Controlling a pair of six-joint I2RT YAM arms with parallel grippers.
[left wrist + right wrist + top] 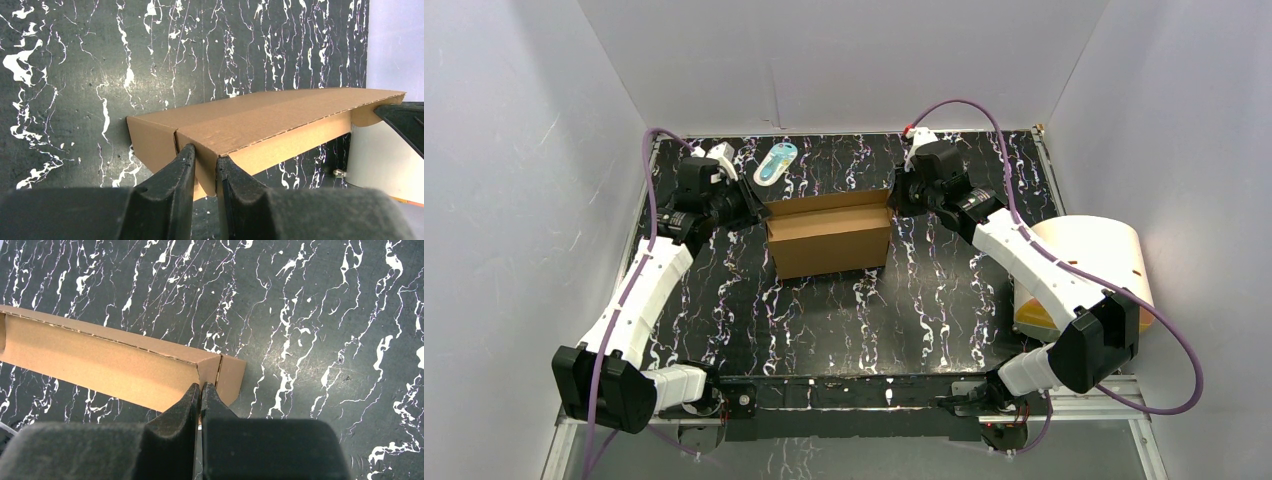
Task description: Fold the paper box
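1. While the paper box (pixel 829 240) stands on the black, white-veined worktop (pixel 824 330), towards the far middle, both arms reach in to its two short ends.
2. The box is plain brown corrugated cardboard, a shallow rectangle with one long wall facing the arm bases.
3. The left hand (pixel 760 211) is at the box's left end. In the wrist view its two fingers (pixel 181 167) sit on either side of an upright cardboard wall beside the corner, not clenched on it.
4. The right hand (pixel 894 200) is at the right end. Its fingers (pixel 187 400) almost meet, pinching the thin cardboard edge at the corner seam.
5. A small white-and-blue oval item (pixel 775 163) lies on the worktop near the box's far left corner, not touching it.
6. A cream cylinder with an orange base (pixel 1089 250) lies on its side at the worktop's right edge, partly hidden by the right arm and well apart from the box.
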